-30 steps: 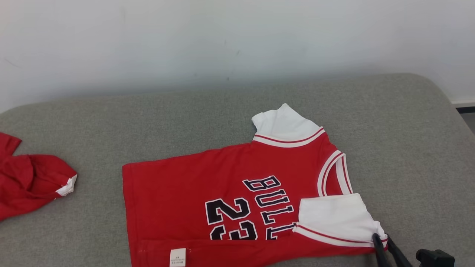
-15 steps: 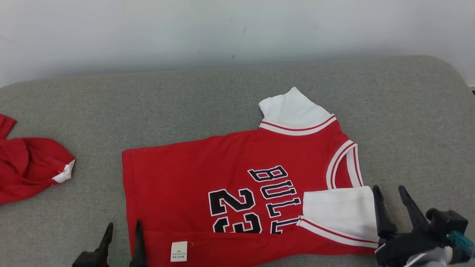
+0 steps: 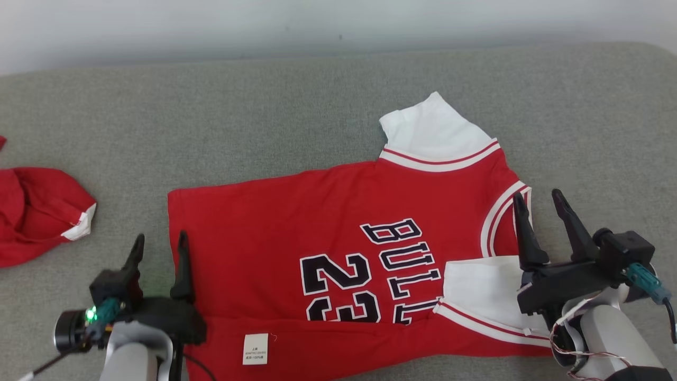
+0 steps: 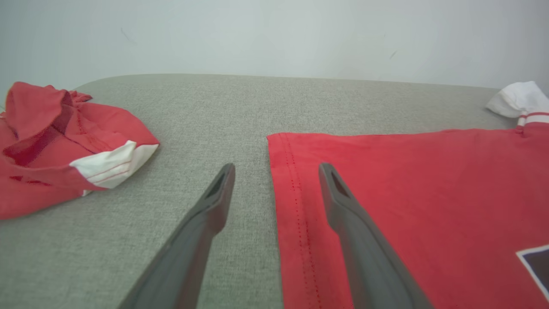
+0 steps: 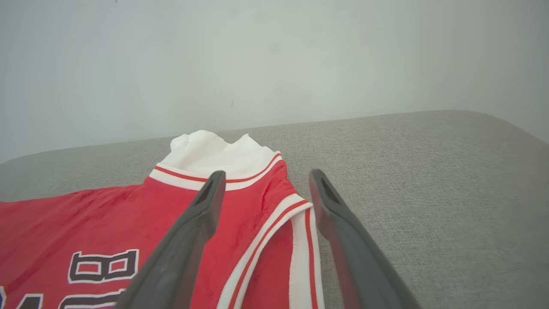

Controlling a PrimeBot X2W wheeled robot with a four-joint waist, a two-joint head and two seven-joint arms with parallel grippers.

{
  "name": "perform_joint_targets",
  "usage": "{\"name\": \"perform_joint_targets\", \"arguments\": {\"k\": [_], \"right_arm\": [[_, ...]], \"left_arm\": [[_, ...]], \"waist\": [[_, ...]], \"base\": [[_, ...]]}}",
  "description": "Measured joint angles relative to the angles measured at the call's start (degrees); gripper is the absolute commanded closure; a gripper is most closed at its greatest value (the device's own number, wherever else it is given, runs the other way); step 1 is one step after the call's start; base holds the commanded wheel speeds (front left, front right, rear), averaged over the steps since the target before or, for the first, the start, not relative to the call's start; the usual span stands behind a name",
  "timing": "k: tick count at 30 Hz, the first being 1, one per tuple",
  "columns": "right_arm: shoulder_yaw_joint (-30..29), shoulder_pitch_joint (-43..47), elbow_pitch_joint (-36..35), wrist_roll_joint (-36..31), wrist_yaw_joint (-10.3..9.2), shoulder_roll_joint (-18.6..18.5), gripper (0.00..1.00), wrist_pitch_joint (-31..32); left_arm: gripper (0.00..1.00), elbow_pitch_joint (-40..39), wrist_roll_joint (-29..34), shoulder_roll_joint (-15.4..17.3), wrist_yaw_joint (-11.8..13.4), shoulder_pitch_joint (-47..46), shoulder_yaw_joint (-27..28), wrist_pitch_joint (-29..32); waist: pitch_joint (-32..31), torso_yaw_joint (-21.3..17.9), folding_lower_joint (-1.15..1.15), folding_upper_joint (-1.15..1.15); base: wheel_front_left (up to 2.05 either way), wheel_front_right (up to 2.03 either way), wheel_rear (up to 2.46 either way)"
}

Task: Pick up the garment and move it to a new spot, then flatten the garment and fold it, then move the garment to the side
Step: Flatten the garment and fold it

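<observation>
The garment [image 3: 275, 222] is a red jersey with white sleeves and black "BULLS 23" lettering, lying on the grey cushioned surface [image 3: 264, 106] with its near long edge folded over, label showing. My left gripper [image 3: 158, 246] is open above the hem end, one finger over the cloth and one over the cushion; the left wrist view shows the hem [image 4: 296, 206] between its fingers. At the collar end my right gripper [image 3: 537, 203] is open and empty, lifted above the neckline trim [image 5: 296, 240], which shows in the right wrist view.
A second crumpled red garment [image 3: 37, 211] with white trim lies at the far left, also in the left wrist view [image 4: 55, 141]. A pale wall [image 3: 338, 21] runs behind the cushion. The cushion's rounded right edge [image 5: 514, 128] lies beyond my right gripper.
Both grippers have opened and let go of the folded near edge, then risen away from it. The head camera has tilted down, so the whole scene sits higher in view.
</observation>
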Motion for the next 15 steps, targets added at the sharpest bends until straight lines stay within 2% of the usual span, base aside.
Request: {"name": "perform_joint_targets", "arguments": {"k": [10, 15], "right_arm": [[1.72, -1.76, -0.49, -1.10, 0.00, 1.19, 0.00, 0.00], [2.00, -1.79, -0.66, -1.13, 0.00, 1.46, 0.00, 0.00]], "left_arm": [[0.00, 11.16, 1.04, 1.56, 0.09, -13.00, -0.46, 0.47], [0.00, 16.57, 0.98, 2.07, 0.59, -18.35, -0.78, 3.30]], "waist": [[3.80, 0.10, 0.00, 0.00], [4.73, -0.34, 0.00, 0.00]], "base": [[0.00, 0.00, 0.00], [0.00, 0.00, 0.00]]}}
